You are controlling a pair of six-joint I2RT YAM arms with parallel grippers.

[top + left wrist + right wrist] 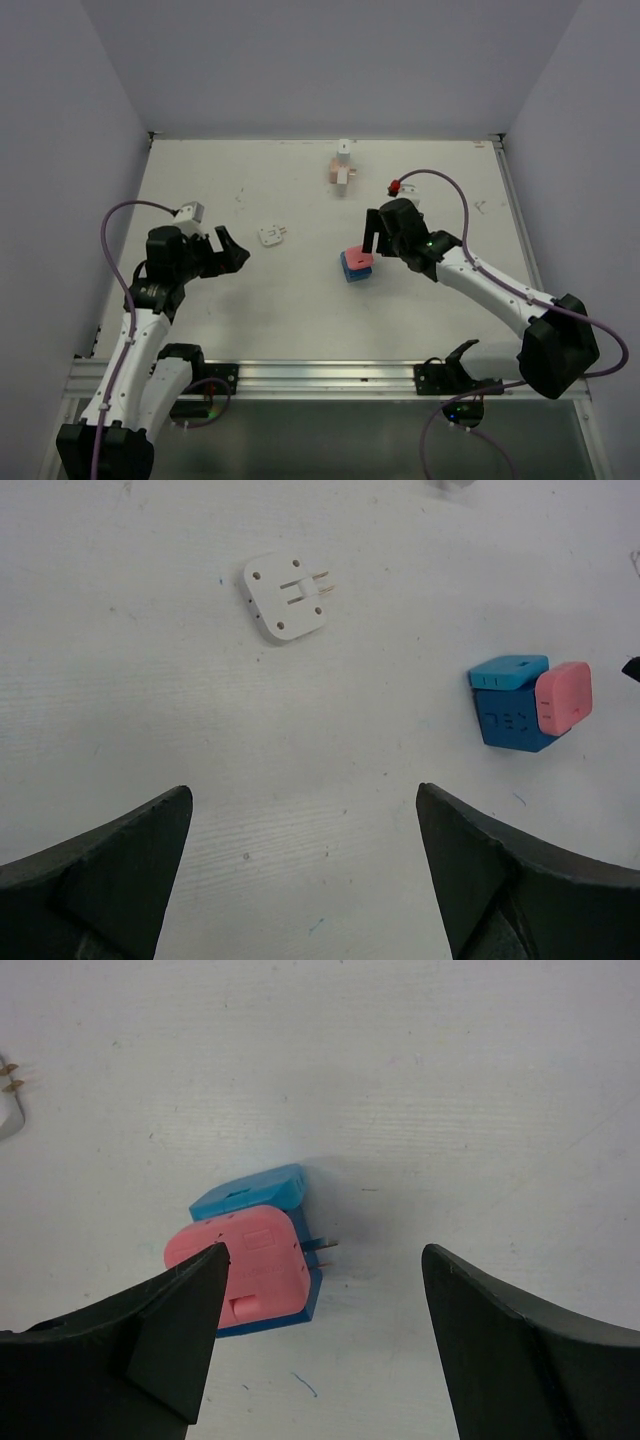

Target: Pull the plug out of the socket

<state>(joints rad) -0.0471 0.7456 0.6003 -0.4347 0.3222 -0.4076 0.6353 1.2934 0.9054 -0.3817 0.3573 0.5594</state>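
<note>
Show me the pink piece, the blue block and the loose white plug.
pink piece (260, 1260), right wrist view, its broad pink face.
blue block (510, 725), left wrist view, its dark blue side.
white plug (283, 602), left wrist view, its flat white body.

Open table (300, 300) around socket (355, 271), adapter (271, 235) apart

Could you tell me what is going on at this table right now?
The right gripper hangs open over the pink plug, which sits in the blue socket on the table; nothing is gripped yet. The left gripper is open too and empty, with a loose white plug lying ahead of it. The pink plug has not been pulled off.
</note>
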